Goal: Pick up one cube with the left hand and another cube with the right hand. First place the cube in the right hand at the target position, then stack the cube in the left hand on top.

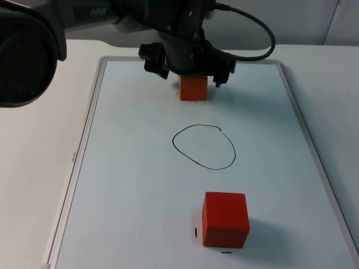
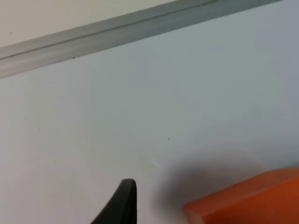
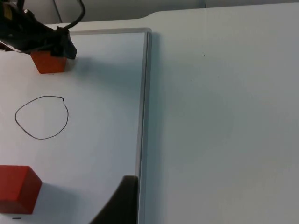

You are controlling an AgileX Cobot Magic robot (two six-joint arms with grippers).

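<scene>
A whiteboard [image 1: 112, 168] with a grey frame lies flat on the white tabletop [image 1: 33, 140], and 2 cubes sit on it. The orange cube [image 1: 193, 88] rests at the far end of the board, beyond a hand-drawn black oval outline [image 1: 203, 147] near the board's middle. The red cube [image 1: 225, 219] stands on the near side of that outline, well apart from it, with 2 short black marks on the board just beside its base.

The left end effector [image 1: 190, 70] is down over the orange cube, its black body covering the cube's top and back; from the top view I cannot tell how far its fingers are spread or whether they press the cube. In the left wrist view 1 black fingertip [image 2: 122, 201] stands apart from an orange cube edge [image 2: 247, 198], with bare board and shadow between them.

In the right wrist view the right end effector's black fingertip [image 3: 122, 199] hangs at the whiteboard's edge, with the red cube [image 3: 17, 189], the outline [image 3: 42, 117] and the orange cube [image 3: 48, 63] all away from it. This end effector is open.
</scene>
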